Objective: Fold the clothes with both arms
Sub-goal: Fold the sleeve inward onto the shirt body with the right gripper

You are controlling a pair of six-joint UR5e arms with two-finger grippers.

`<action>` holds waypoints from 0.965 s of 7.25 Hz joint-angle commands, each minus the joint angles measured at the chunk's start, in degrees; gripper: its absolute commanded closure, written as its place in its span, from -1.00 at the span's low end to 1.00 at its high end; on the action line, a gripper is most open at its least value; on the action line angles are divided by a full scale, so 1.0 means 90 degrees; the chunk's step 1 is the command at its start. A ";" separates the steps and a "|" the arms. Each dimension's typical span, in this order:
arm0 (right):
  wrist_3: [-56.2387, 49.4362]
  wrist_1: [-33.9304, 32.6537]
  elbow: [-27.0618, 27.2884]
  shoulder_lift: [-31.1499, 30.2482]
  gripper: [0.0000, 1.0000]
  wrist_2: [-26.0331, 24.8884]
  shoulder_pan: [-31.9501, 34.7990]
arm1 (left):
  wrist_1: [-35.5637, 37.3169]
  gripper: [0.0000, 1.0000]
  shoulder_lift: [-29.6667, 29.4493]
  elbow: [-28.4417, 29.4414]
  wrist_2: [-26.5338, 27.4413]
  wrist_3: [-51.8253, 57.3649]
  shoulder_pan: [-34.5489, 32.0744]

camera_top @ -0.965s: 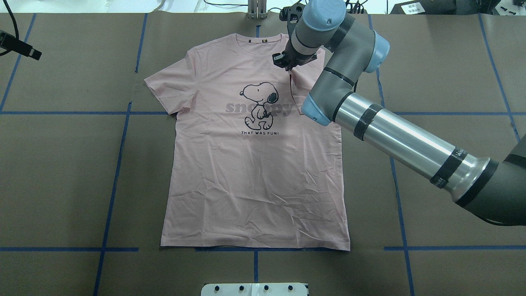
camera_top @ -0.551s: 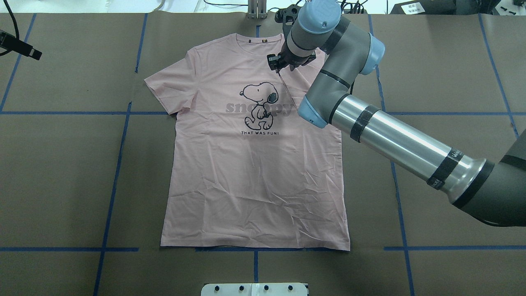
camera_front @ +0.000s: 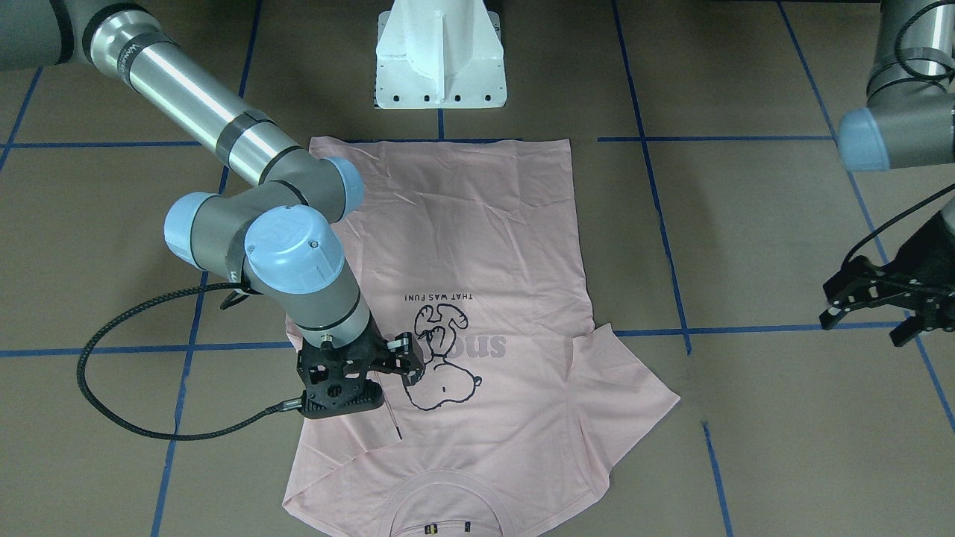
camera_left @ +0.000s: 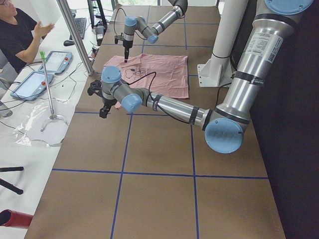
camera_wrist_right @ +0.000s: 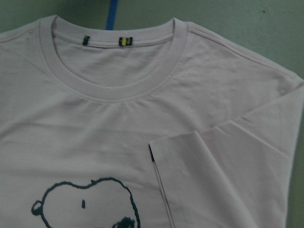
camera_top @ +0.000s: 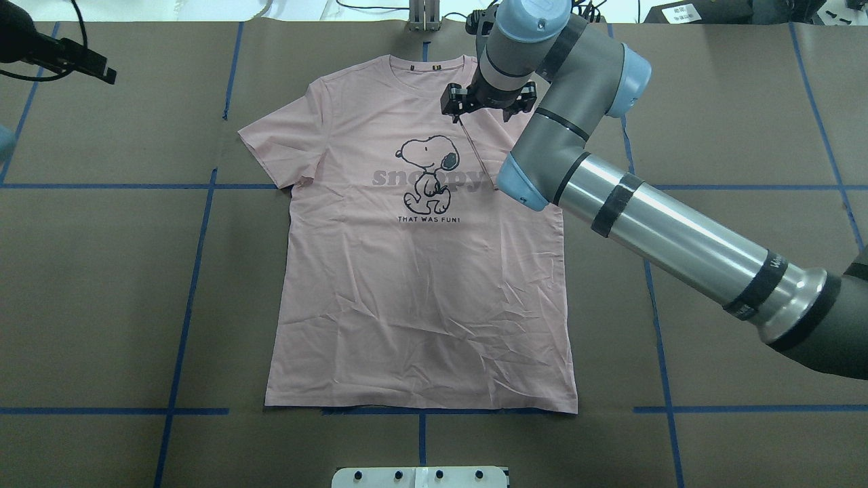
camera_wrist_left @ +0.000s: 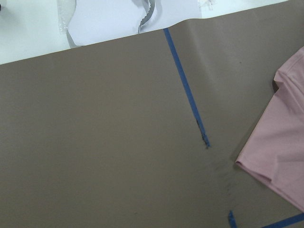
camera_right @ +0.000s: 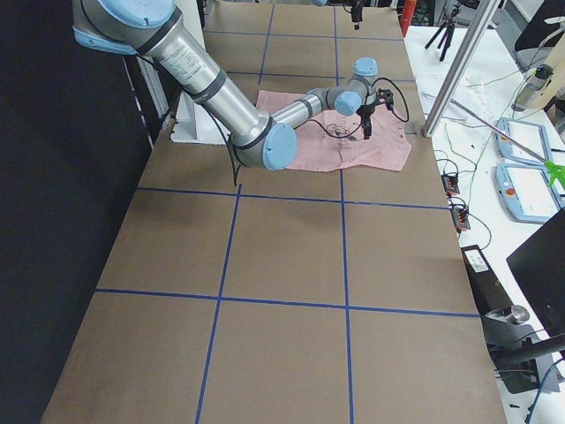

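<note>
The pale pink T-shirt point(camera_top: 420, 285) lies flat, print up, collar at the table's far side. Its sleeve on my right side point(camera_wrist_right: 228, 171) is folded in over the chest, its hem beside the dog print point(camera_top: 427, 169). My right gripper point(camera_top: 485, 107) hangs open just above that folded sleeve, near the collar, and holds nothing; it also shows in the front view point(camera_front: 358, 362). The other sleeve point(camera_top: 274, 146) lies spread out. My left gripper point(camera_front: 869, 309) is open and empty, off the shirt beyond that sleeve, above bare table. The left wrist view shows the sleeve's edge point(camera_wrist_left: 280, 142).
Brown paper with blue tape lines point(camera_top: 196, 257) covers the table. The white pedestal base point(camera_front: 440, 60) stands at the shirt's hem side. An operator point(camera_left: 20, 35), tablets point(camera_left: 57, 62) and a metal pole point(camera_left: 75, 35) are on the far side of the table.
My right gripper carried the sleeve inward over the chest, then opened and let it go. My left gripper has moved inward from the overhead view's top left corner.
</note>
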 commanded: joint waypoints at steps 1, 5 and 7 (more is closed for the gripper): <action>-0.0063 -0.1724 0.1735 -0.0832 -1.00 0.0447 0.0359 | -0.0719 -1.00 -0.0179 0.0070 0.1189 -0.2143 0.1130; -0.1041 -0.1777 0.2573 -0.1922 -1.00 0.1367 0.1201 | -0.1142 -0.95 -0.1029 0.1602 0.2814 -0.2855 0.2198; -0.1041 -0.1758 0.2573 -0.1922 -1.00 0.1377 0.1201 | -0.1279 -0.88 -0.1379 0.2217 0.2991 -0.2855 0.2248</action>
